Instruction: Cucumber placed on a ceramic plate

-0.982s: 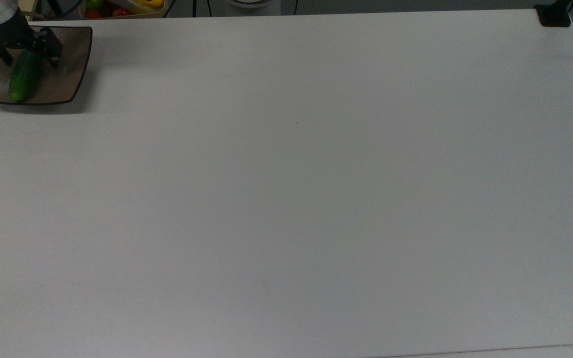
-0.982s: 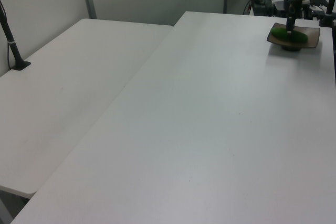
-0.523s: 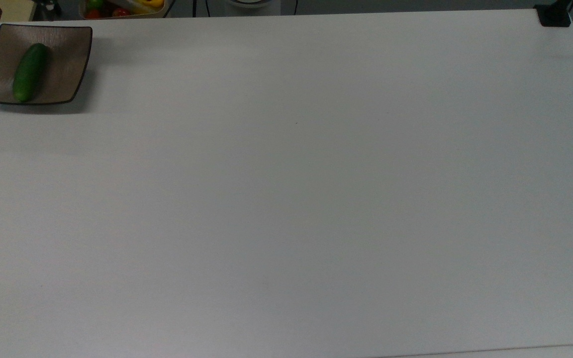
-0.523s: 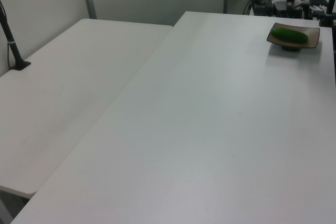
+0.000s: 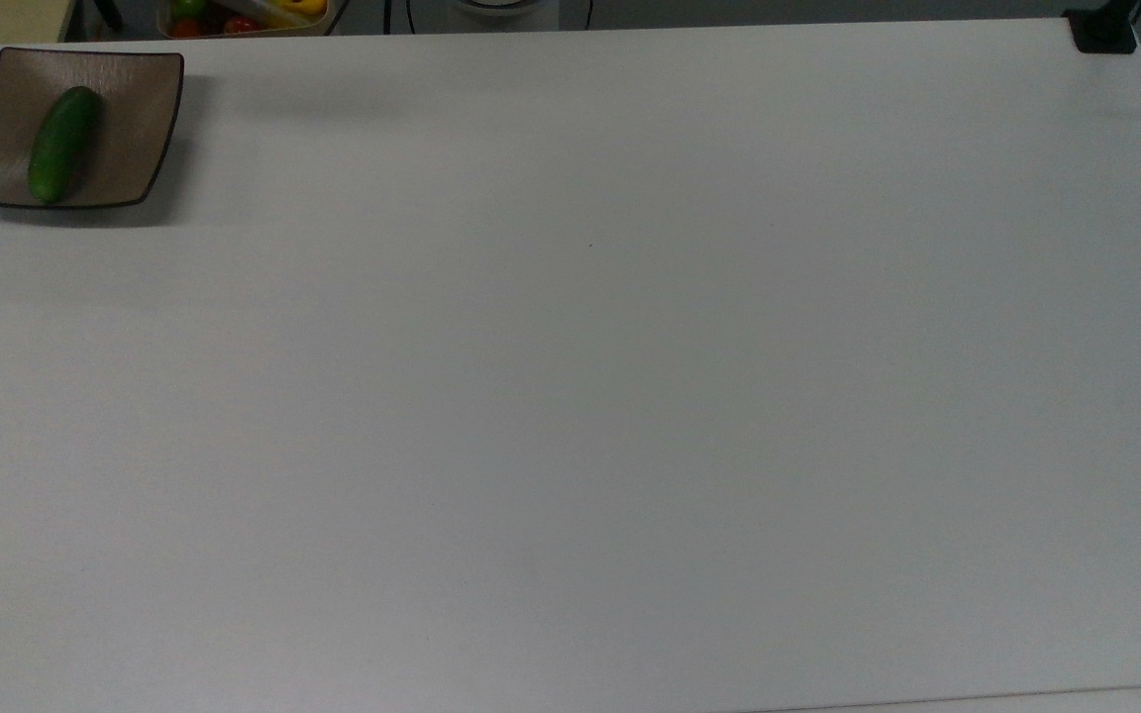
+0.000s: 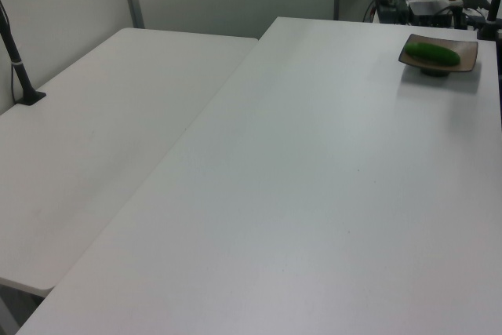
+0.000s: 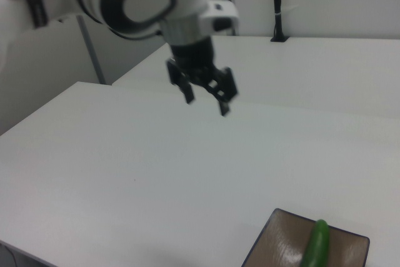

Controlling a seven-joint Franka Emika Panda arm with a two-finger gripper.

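1. Top view, upper left: cucumber [image 5: 63,144] lies on plate [image 5: 135,119], near table [image 5: 570,396] corner.
2. Right view, upper centre: gripper [image 7: 205,104] raised well above plate [image 7: 275,245], fingers spread, empty.

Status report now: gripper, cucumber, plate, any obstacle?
Gripper open, empty, raised above the table. Cucumber lying on ceramic plate. Nothing in the way.
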